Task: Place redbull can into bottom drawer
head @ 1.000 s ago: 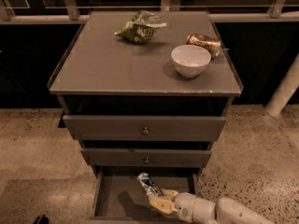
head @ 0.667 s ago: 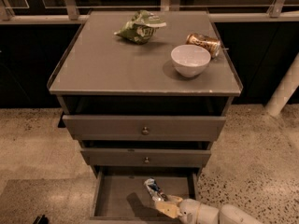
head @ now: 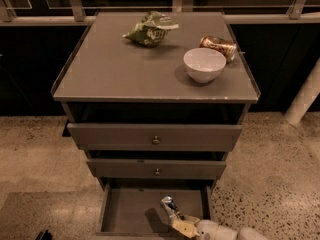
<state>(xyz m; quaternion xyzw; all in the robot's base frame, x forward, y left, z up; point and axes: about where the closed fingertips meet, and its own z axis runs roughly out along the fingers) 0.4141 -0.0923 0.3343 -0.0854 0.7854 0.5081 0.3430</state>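
The bottom drawer is pulled open below the two knobbed drawers, its flat floor showing. The redbull can, slim, blue and silver, stands tilted over the drawer's right front part. My gripper reaches in from the lower right, its pale fingers closed around the can's lower end. The arm runs off the bottom right edge. Whether the can touches the drawer floor I cannot tell.
On the cabinet top lie a green chip bag, a white bowl and a gold-brown can on its side. The middle and top drawers stand slightly out. A white post stands right.
My gripper with the can has moved a little right and toward the drawer's front, and sits lower than before.
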